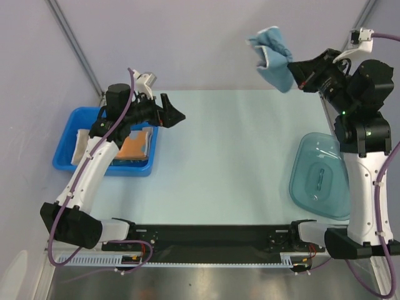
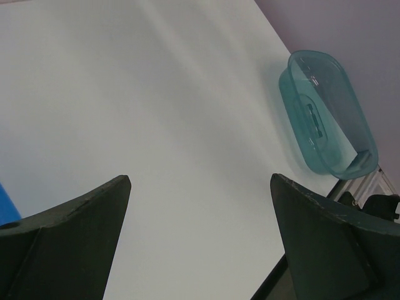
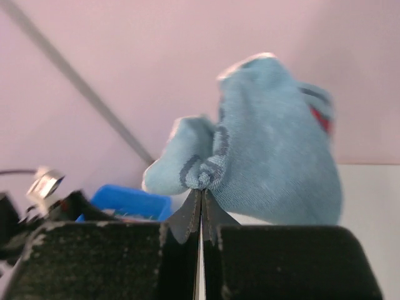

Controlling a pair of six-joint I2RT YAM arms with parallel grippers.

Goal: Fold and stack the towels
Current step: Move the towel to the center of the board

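A: At the left edge of the table stands a deep blue plastic bin (image 1: 65, 160), with an orange cloth (image 1: 134, 148) and a pale cream cloth (image 1: 81, 144) inside. Left gripper?

B: The left gripper (image 1: 173, 115) hovers just past the bin's right rim. Its jaws are spread wide with nothing between them. Its wrist view looks across bare surface toward the tub.

A: Middle?

B: A pale mint-white tabletop (image 1: 237, 156), flat and smooth. Nothing lies between bin and tub, so there is ample room to spread a cloth.

A: Right side?

B: A translucent teal plastic tub (image 1: 319, 178) sits at the right edge. High over the far right corner is the right gripper (image 1: 299, 74), jaws pressed together on a pinch of the light blue terry towel (image 1: 272, 53).

A: Towel relative to tool?

B: It is ahead of the fingertips, on the side toward the table's middle. It is bunched and drooping, clear of the surface. No long axis can be read and no edge picked out.

A: Nearer arm?

B: The right, since it holds the towel. The left is well apart, across the table.

A: Judgement?

B: The next move is probably down and leftward onto the bare middle. The open left gripper would then have to cross over for a second corner. The risk is that the cloth lands crumpled.
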